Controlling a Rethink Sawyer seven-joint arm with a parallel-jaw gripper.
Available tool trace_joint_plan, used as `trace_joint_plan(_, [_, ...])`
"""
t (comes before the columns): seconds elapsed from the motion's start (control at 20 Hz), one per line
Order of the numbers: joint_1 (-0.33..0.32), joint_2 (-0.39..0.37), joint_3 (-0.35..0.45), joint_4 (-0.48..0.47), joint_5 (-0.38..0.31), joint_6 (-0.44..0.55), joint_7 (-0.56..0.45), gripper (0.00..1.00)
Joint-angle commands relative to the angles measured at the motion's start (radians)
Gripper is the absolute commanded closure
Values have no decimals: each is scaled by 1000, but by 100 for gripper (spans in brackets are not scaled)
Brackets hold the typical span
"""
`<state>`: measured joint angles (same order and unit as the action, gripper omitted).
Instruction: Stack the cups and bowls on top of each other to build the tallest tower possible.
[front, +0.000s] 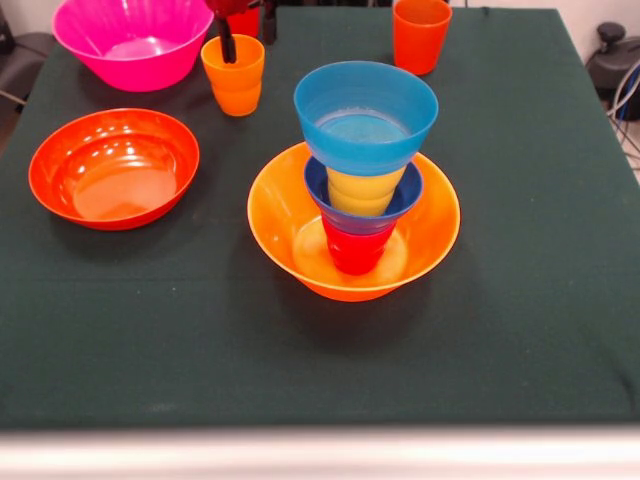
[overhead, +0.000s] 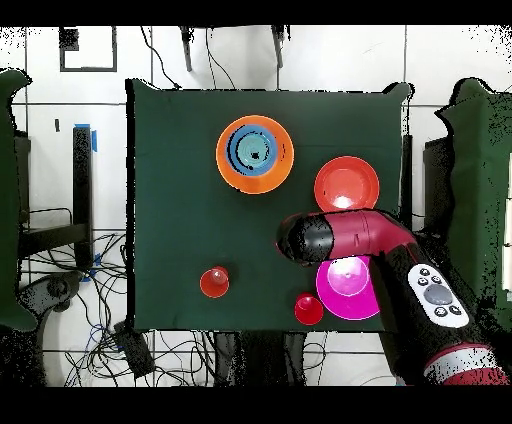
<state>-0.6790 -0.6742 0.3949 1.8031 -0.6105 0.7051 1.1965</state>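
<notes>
You have five bowls (front: 354, 222) and five cups (front: 233, 74) on the table (front: 520, 300); four of these items stand inside the yellow-orange bowl (front: 430, 235).

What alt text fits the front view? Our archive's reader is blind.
A tower stands mid-table: a big glossy orange plastic bowl holds a red cup, small dark blue bowl, yellow cup and light blue bowl. Behind, the end effector dips into an orange cup, beside pink and orange-red bowls.

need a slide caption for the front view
Tower of cups and bowls in the big orange bowl, gripper reaching into an orange cup behind it.
</notes>
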Motion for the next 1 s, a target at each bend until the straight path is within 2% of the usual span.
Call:
trace_joint_plan(0.05, [41, 12, -13, 27, -31, 2, 58, 0])
trace_joint_plan(0.45, [47, 64, -41, 24, -65, -69, 79, 0])
trace_joint_plan(1.0, [83, 41, -89, 44, -98, -124, 117, 0])
